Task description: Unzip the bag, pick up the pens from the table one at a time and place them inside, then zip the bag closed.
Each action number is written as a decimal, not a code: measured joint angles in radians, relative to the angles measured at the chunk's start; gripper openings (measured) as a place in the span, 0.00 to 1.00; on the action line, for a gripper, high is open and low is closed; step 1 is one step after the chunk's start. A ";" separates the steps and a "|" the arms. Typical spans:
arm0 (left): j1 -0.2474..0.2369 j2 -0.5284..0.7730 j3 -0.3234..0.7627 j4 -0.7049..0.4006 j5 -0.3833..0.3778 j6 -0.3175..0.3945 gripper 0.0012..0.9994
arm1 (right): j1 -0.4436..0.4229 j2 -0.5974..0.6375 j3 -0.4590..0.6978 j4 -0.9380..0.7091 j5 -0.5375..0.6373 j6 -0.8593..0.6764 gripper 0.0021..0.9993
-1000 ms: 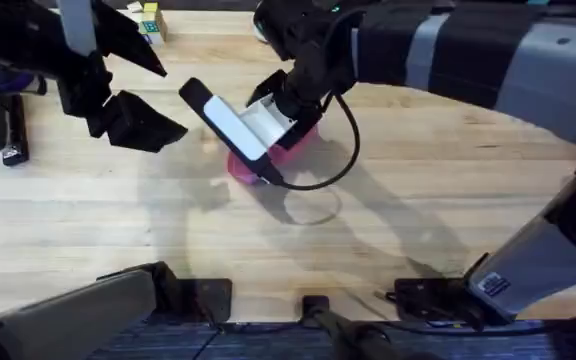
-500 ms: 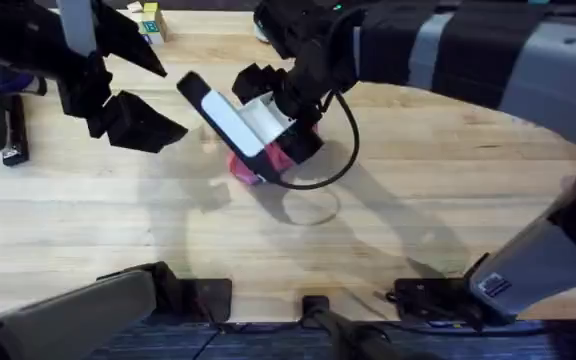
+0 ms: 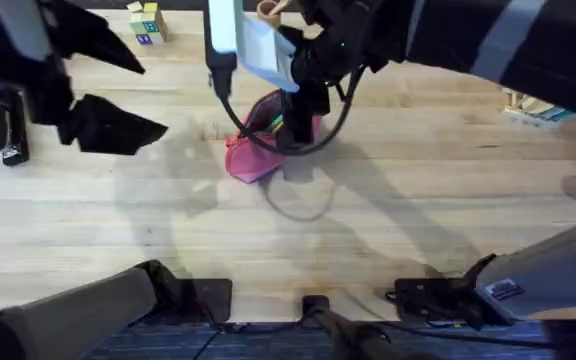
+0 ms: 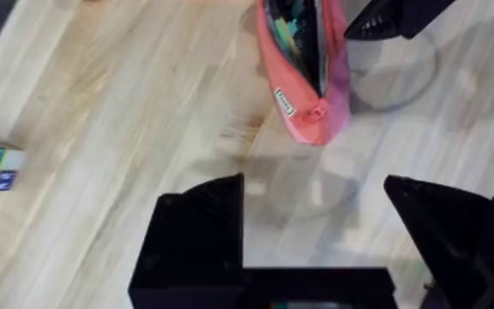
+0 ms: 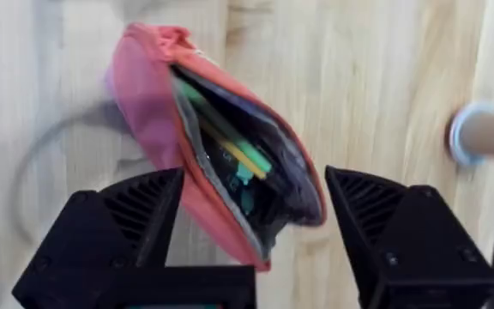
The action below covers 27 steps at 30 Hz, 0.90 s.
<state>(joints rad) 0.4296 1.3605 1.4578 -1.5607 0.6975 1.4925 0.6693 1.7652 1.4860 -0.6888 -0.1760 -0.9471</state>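
bag (image 5: 221,163): unzipped, laid on the table (image 3: 448,200) toward its far edge
pens (image 5: 234,150): green, seen inside, count unclear
right gripper (image 5: 251,227): spread above bag, nothing held
left gripper (image 4: 316,227): spread, nothing held

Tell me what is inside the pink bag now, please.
The bag lies unzipped on the table. Green and yellow pens show through its opening. The bottom of the bag is dark, so their number cannot be told.

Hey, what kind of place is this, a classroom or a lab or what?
Probably a robot test bench: two black robot arms work over a light wooden plank tabletop holding an open pink fabric pencil pouch, a black stapler and coloured toy blocks.
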 joint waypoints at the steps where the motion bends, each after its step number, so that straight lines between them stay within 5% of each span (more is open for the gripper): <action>1: 0.018 0.000 0.000 -0.002 0.008 0.023 1.00 | 0.000 -0.006 0.000 0.000 0.014 0.039 1.00; 13: 0.113 0.000 -0.212 0.076 0.056 0.281 0.99 | 0.000 -0.038 0.105 -0.210 0.091 0.363 1.00; 27: 0.180 0.010 -0.534 0.381 0.185 0.331 0.99 | 0.038 -0.038 0.249 -0.338 0.102 0.556 1.00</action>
<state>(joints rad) 0.6096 1.3710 0.9240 -1.1800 0.8828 1.8235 0.7073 1.7271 1.7349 -1.0264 -0.0743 -0.3913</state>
